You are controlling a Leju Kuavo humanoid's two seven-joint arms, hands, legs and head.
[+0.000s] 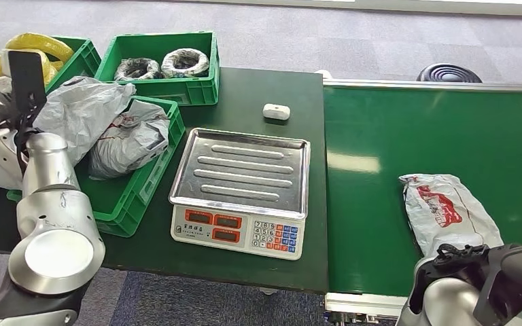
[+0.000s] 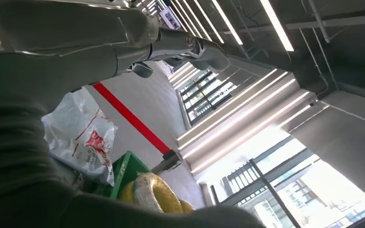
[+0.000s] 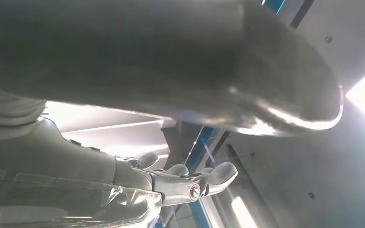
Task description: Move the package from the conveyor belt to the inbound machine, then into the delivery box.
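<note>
A white package with red print [image 1: 448, 210] lies on the green conveyor belt [image 1: 408, 136], near its front edge at the right. My right arm [image 1: 476, 278] sits just in front of and below it. In the right wrist view my right hand [image 3: 185, 183] has its fingers stretched out with nothing in them. The inbound machine, a scale with a steel tray [image 1: 241, 173], stands bare left of the belt. The green delivery box [image 1: 126, 204] at the left holds grey-white bags [image 1: 126, 139]. My left arm [image 1: 41, 170] is raised beside that box. My left hand [image 2: 195, 47] is spread and holds nothing.
A second green crate [image 1: 166, 88] with two wrapped rolls stands behind the scale, and a third [image 1: 81, 58] at the far left holds yellow rolls [image 1: 37, 47]. A small white device [image 1: 276, 111] lies on the dark table behind the scale. Grey carpet lies beyond.
</note>
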